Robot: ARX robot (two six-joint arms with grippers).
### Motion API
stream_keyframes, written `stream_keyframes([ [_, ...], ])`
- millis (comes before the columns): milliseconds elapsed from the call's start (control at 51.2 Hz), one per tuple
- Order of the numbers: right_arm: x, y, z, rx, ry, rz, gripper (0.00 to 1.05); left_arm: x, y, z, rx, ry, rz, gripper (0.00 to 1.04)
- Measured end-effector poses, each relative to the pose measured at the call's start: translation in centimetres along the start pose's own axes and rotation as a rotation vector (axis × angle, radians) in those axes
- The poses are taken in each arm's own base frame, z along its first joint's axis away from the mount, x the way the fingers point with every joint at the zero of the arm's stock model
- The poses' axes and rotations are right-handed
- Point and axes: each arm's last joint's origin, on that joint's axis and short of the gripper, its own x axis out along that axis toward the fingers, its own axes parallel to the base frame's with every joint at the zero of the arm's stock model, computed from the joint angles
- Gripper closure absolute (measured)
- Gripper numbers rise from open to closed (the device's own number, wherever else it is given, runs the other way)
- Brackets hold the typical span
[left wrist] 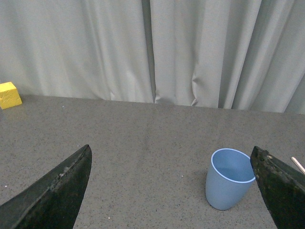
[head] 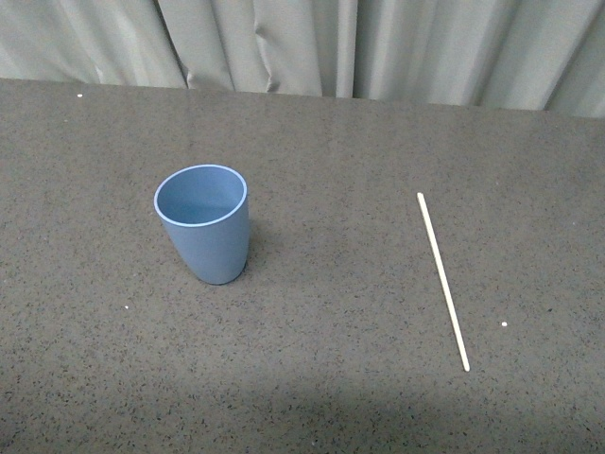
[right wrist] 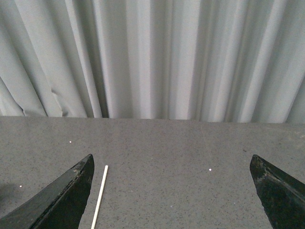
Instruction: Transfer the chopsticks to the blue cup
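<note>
The blue cup [head: 204, 223] stands upright and empty on the grey table, left of centre in the front view. The chopstick [head: 442, 280], a thin cream-white stick, lies flat on the table to the cup's right, well apart from it. Neither arm shows in the front view. My left gripper [left wrist: 171, 191] is open and empty; the cup [left wrist: 229, 178] stands just inside its one finger, and the stick's tip [left wrist: 298, 165] peeks past that finger. My right gripper [right wrist: 171, 191] is open and empty; the chopstick [right wrist: 99, 198] lies on the table close to one finger.
The grey speckled table [head: 321, 378] ends at a grey curtain [head: 312, 43] along the back. A yellow block [left wrist: 9, 95] sits at the table's far edge in the left wrist view. Small white specks [head: 504, 324] dot the surface.
</note>
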Motion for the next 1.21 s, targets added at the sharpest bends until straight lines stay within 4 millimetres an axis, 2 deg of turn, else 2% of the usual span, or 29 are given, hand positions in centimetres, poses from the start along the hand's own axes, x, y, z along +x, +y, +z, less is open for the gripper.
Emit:
stream_keyframes([
  [1210, 0.0, 0.0, 0.0, 0.0, 0.0, 0.0, 0.09, 0.0, 0.0, 0.0, 0.0, 0.0, 0.0, 0.07],
])
